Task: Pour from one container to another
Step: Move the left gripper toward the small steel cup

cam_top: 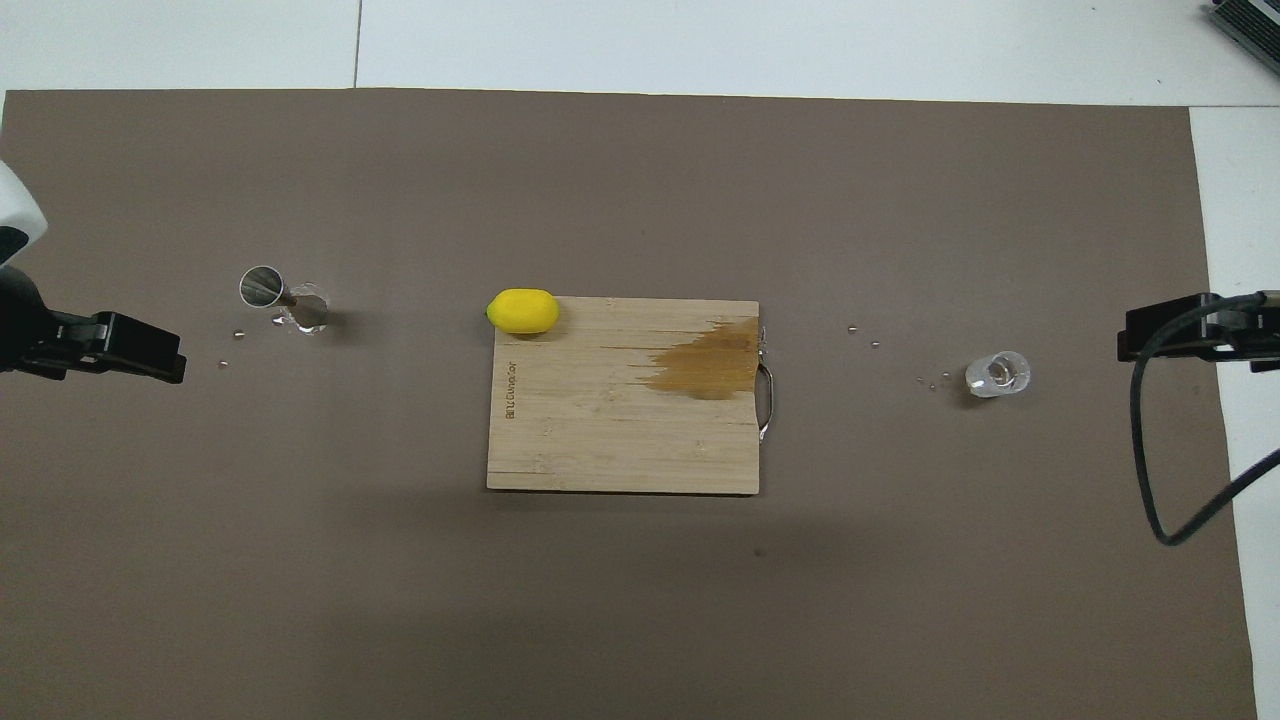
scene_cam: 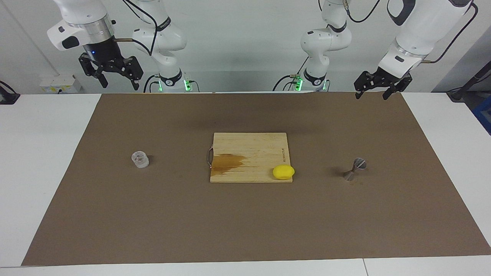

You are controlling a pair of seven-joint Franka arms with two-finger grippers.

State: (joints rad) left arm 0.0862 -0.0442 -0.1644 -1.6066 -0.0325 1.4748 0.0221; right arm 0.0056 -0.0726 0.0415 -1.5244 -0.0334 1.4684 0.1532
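The clear cup [scene_cam: 140, 159] stands upright on the brown mat toward the right arm's end of the table; it also shows in the overhead view [cam_top: 997, 374]. The metal jigger [scene_cam: 356, 168] stands on the mat toward the left arm's end, with a small wet patch at its base [cam_top: 280, 297]. My right gripper [scene_cam: 119, 82] is open and empty, raised high over the mat's edge near its base. My left gripper [scene_cam: 372, 94] is open and empty, raised over the mat's edge near its base. Both arms wait, well apart from cup and jigger.
A wooden cutting board [scene_cam: 249, 147] with a wet brown stain and a metal handle lies mid-table. A yellow lemon [scene_cam: 283, 172] sits on its corner toward the jigger. Small droplets lie on the mat [scene_cam: 245, 222] near the cup and the jigger.
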